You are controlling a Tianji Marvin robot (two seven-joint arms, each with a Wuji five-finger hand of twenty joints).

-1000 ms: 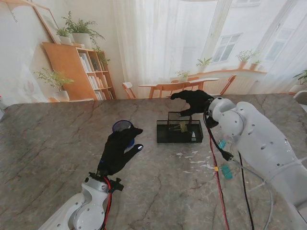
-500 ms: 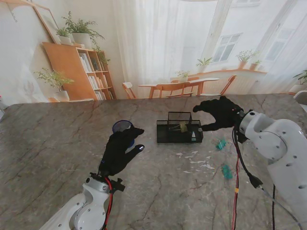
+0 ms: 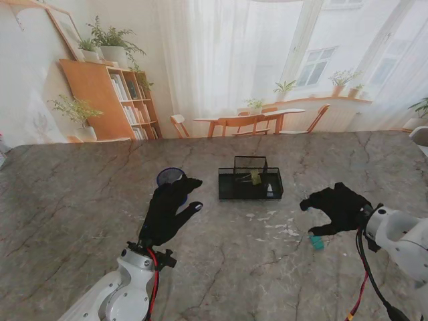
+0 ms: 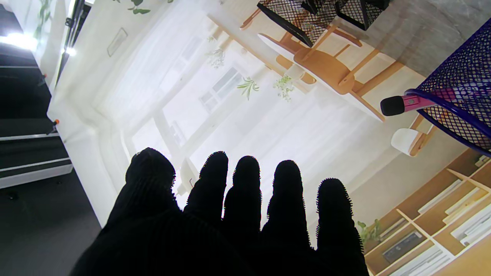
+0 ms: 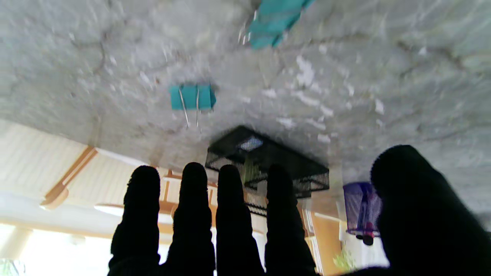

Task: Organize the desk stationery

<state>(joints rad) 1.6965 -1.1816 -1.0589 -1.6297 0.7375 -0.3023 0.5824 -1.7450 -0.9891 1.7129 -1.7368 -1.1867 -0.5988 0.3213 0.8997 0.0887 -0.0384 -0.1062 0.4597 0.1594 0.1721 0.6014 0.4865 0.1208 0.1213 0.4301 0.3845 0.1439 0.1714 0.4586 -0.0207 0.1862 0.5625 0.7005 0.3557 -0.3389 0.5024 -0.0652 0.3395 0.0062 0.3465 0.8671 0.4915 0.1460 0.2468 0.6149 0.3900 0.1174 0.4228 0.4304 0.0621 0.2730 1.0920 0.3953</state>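
Teal binder clip [image 3: 316,242] lies just beside right hand [image 3: 340,208] (fingers spread).

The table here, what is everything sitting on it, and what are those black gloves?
Table: one, grey marbled stone, filling the lower part of the stand's view.
Mesh tray: one, black wire, middle of the table, with small items inside too small to name.
Mesh cup: one, blue-purple, left of the tray, holding a pink pen with a black tip.
Binder clips: two, teal, on the table's right side; one next to the right hand, the other clear only in the right wrist view.
Left hand: black glove, fingers spread, holding nothing, by the cup.
Right hand: black glove, fingers apart, holding nothing, over the clips.
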